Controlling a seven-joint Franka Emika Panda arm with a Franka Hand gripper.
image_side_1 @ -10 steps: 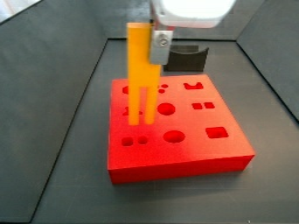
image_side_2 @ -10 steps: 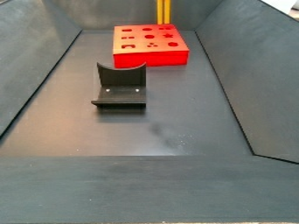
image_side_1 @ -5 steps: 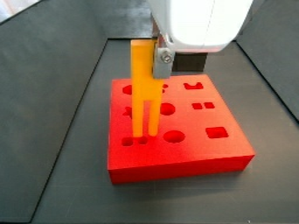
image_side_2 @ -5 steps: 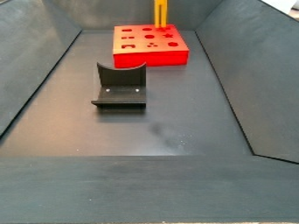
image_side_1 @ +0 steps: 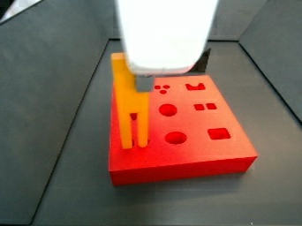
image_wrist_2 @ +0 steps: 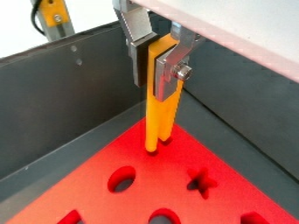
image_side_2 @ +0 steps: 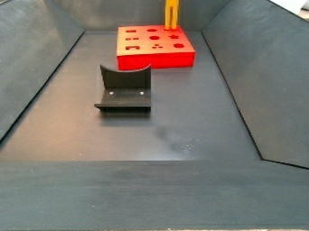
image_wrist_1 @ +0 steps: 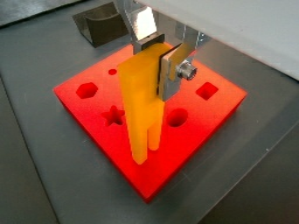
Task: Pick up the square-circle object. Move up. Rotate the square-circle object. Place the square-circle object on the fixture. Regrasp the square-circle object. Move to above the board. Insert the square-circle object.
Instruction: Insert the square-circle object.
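Gripper (image_wrist_2: 163,63) over the red board (image_side_1: 224,157), silver fingers (image_wrist_1: 177,63) clamped on the upper end of the square-circle object (image_wrist_1: 145,101). Peg hangs upright, two bars pointing down, tips at the board's near-left corner; in a wrist view (image_wrist_2: 159,105) the tips sit right at a small recess, touching or just entering, cannot tell which.

Risk, as judged: if bars and paired holes are slightly off in position or twist, the tips catch on the rim and the peg jams, or slips up between the pads under downward push. Long peg, short grip, so tilt is likely.

A side view (image_side_1: 125,101) shows peg against the hole layout, but the white arm housing hides the grip. Another side view shows the fixture (image_side_2: 123,88) empty, well apart from the board, with only the peg's lower part visible.
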